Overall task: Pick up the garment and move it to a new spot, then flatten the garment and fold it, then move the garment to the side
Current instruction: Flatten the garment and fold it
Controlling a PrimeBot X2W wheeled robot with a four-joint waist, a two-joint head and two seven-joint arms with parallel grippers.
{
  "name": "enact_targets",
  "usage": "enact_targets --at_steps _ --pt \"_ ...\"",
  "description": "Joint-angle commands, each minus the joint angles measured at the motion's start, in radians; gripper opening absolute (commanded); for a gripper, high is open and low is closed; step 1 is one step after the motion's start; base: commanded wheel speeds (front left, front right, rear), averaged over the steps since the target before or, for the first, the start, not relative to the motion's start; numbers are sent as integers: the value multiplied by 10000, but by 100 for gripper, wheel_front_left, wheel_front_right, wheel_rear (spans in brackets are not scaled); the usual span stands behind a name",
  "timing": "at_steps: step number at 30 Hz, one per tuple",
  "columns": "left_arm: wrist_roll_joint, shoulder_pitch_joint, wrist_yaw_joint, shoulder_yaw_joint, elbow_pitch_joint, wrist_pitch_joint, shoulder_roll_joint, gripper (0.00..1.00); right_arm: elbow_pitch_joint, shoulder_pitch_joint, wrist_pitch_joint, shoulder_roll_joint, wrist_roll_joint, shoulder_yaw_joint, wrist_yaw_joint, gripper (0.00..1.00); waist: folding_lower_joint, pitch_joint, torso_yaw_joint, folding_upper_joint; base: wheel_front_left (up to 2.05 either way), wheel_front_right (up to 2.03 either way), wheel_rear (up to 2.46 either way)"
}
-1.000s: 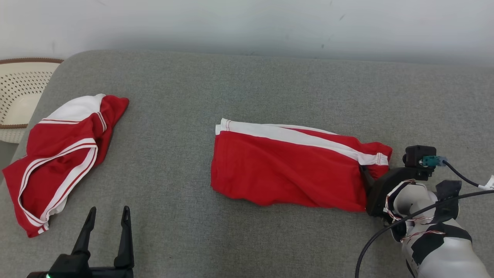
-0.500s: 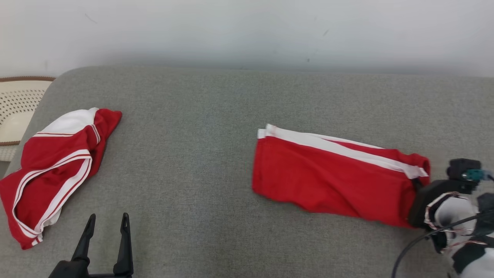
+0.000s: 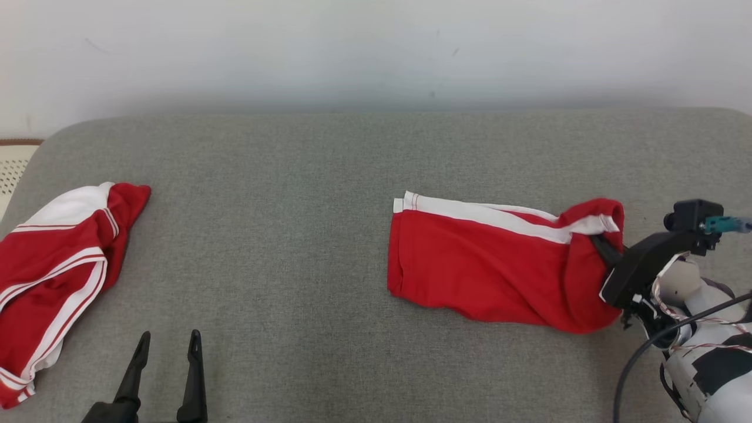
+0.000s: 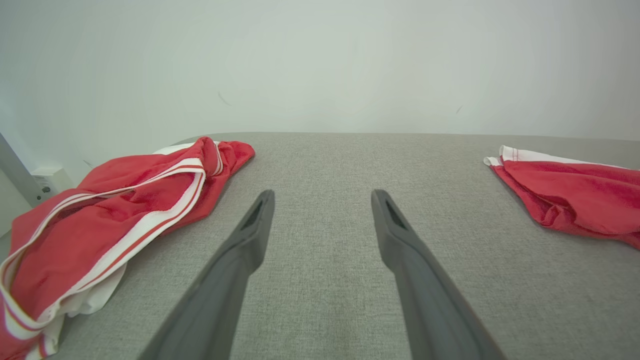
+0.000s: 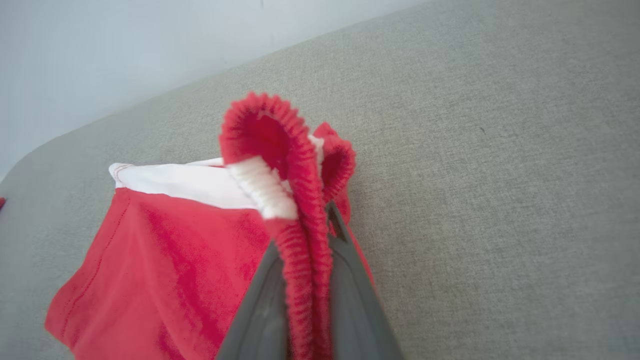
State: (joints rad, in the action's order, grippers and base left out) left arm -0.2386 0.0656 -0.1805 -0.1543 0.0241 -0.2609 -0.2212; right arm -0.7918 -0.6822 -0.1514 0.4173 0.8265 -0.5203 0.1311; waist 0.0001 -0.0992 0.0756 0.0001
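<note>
Head view, garment: your garment (image 3: 487,270), red shorts with a white side stripe, lies folded on the grey surface (image 3: 294,194), right of centre.
Head view, long axis: it runs left to right across this view, hem end to the left, waistband (image 3: 605,214) end to the right and raised off the surface.
Head view, right jaws: pressed together on the waistband at the garment's right end.
Head view, left jaws: spread and empty at the lower left, well apart from the garment; a second red garment (image 3: 53,264) lies further left.
Left wrist view, left jaws: spread wide over bare surface, with the garment's hem end at the right edge.
Right wrist view, grip: the ribbed elastic is pinched between the two fingers (image 5: 257,310) and bunches above them.
Handling: judge it light, soft and limp, not fragile; held by one end it will likely sag and lose its fold.
Where to hold: the elastic waistband is the thickest, surest bite; a second hold at the hem would keep it flat.
</note>
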Motion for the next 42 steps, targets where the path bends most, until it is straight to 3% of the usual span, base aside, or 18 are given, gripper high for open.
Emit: enact_targets --at_steps 1,7,14,26,39,40,41,42 --pt "-3 -39 8 -13 37 -64 17 100 307 150 -145 137 412 -47 -6 0 -1 58 -58 -1 0 0 0" --pt "-21 47 181 -41 240 -64 85 100 1831 420 -1034 164 2451 -310 -6 0 -1 233 -13 -1 0 0 0" --pt "48 134 335 -174 374 -64 258 100 1991 227 -1512 -334 3647 -354 -3 0 -1 334 324 -1 0 0 0" --pt "194 411 640 -419 674 -63 660 100 -70 -890 -900 -1737 3560 -490 -1 0 -1 168 1201 -1 0 0 0" --pt "298 680 888 -429 919 -63 1052 100 -2195 -1869 -160 -2314 2827 -826 -1 2 -1 -170 1824 -1 0 0 0" --pt "306 683 916 -406 932 -63 1068 100 -2237 -1909 -104 -2329 2794 -869 -1 25 -1 -182 1834 -1 0 0 0" --pt "321 688 938 -373 941 -63 1079 100 -2232 -1935 -12 -2329 2724 -925 -1 85 -1 -195 1832 -1 0 0 0" --pt "336 682 948 -333 944 -63 1084 100 -2188 -1933 56 -2330 2736 -955 -1 100 -1 -203 1816 -1 0 0 0"
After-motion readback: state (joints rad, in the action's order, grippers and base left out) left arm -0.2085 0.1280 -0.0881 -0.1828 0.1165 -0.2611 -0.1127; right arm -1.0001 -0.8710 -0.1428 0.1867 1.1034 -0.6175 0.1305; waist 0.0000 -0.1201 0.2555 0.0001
